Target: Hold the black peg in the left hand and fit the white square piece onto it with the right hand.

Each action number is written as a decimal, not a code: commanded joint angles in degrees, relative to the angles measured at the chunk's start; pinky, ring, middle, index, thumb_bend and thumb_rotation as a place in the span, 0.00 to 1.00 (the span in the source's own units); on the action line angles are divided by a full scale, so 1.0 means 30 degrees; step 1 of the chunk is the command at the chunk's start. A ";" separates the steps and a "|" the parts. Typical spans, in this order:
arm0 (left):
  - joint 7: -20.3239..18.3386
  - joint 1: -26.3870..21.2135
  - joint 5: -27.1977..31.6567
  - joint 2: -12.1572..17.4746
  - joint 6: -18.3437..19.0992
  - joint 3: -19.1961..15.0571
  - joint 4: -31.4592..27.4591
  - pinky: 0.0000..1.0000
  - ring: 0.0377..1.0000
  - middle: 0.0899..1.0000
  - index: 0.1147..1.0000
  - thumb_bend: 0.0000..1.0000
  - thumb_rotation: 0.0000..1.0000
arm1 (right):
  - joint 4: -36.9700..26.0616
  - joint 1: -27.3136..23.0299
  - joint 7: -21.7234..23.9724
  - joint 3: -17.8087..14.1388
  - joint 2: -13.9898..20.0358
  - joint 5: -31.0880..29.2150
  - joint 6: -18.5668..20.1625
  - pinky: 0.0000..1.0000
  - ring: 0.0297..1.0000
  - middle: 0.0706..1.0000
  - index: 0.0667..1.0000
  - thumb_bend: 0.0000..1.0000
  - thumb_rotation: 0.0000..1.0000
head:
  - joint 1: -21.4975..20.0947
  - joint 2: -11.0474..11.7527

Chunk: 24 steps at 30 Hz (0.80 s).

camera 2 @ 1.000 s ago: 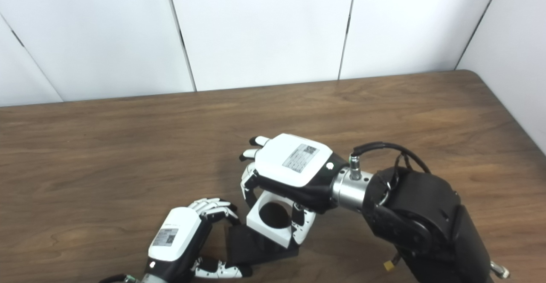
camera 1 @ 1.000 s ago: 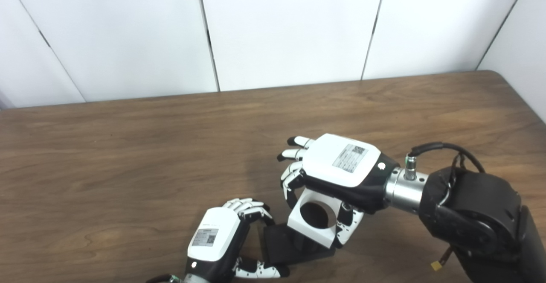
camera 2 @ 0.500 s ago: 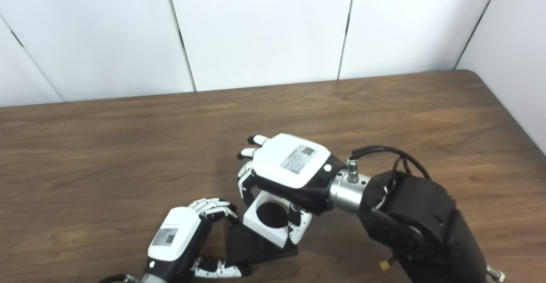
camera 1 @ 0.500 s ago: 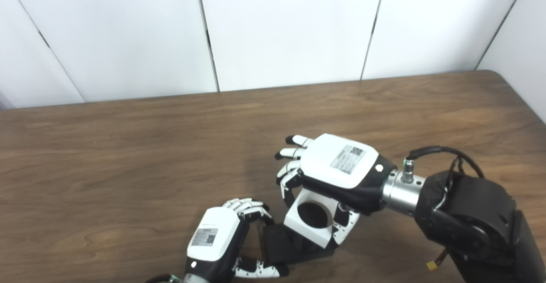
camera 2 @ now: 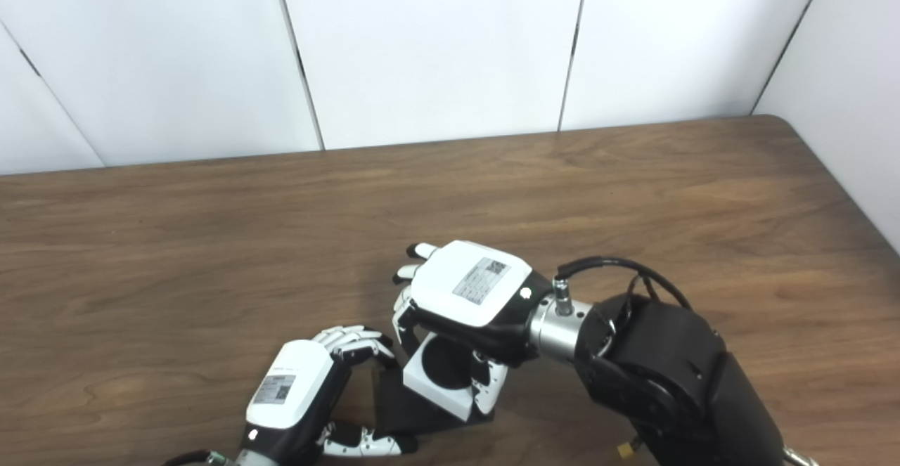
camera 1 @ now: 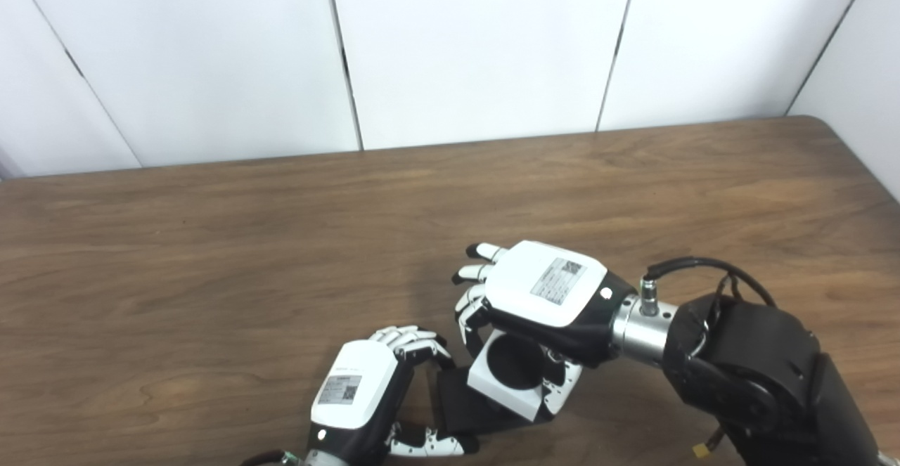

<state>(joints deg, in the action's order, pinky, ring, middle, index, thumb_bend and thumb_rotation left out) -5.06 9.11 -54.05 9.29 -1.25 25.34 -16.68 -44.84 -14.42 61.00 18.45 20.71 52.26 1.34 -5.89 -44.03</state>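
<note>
One white square piece, round hole facing up, is sitting tilted over the black peg near the front edge of the wooden table. Right hand is gripping the piece, fingers curled down around its sides. Left hand is clasping the black peg's left side, fingers and thumb closed around it. White wall panels are standing behind.

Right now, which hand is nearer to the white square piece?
The right hand: it holds the white square piece from above, fingers on its sides. The left hand sits just left of it, curled around the black peg base, apparently not touching the white piece.
</note>
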 commanded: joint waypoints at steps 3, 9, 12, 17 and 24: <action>-0.0369 0.0077 -0.0018 0.0066 0.0023 0.0132 -0.0163 0.82 0.81 0.73 0.42 0.52 0.05 | -0.0070 -0.0333 -0.0501 -0.0327 0.0178 0.0310 -0.0435 1.00 0.91 0.75 0.45 0.52 0.13 | -0.0022 -0.0022; -0.0412 0.0034 -0.0055 0.0075 0.0105 0.0160 -0.0143 0.82 0.81 0.73 0.42 0.52 0.05 | -0.0169 -0.0463 -0.0264 -0.0326 0.0213 0.0588 -0.0569 1.00 0.90 0.78 0.55 0.77 0.22 | -0.0044 -0.0026; -0.0406 0.0016 -0.0052 0.0072 0.0137 0.0180 -0.0115 0.82 0.81 0.74 0.42 0.52 0.05 | -0.0381 -0.0675 0.0055 -0.0390 0.0130 0.0608 -0.0487 1.00 0.91 0.81 0.65 0.98 0.37 | -0.0062 0.0026; -0.0258 -0.0016 -0.0021 0.0031 0.0076 0.0194 -0.0012 0.82 0.81 0.73 0.42 0.52 0.05 | -0.0714 -0.0983 0.0152 -0.0698 -0.0122 0.0712 -0.0369 1.00 0.94 0.85 0.72 1.00 0.49 | -0.0040 0.0074; -0.0328 -0.0085 -0.0122 0.0055 0.0113 0.0239 0.0040 0.82 0.81 0.73 0.42 0.52 0.05 | -0.1055 -0.1277 -0.0263 -0.1796 -0.0498 0.0233 0.0071 1.00 0.92 0.85 0.81 1.00 0.54 | -0.0024 0.0100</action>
<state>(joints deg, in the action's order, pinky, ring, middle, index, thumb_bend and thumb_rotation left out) -5.05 8.99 -53.97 9.26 -0.87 25.61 -16.67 -45.79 -15.74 61.87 14.33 19.54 53.47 0.93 -5.89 -43.68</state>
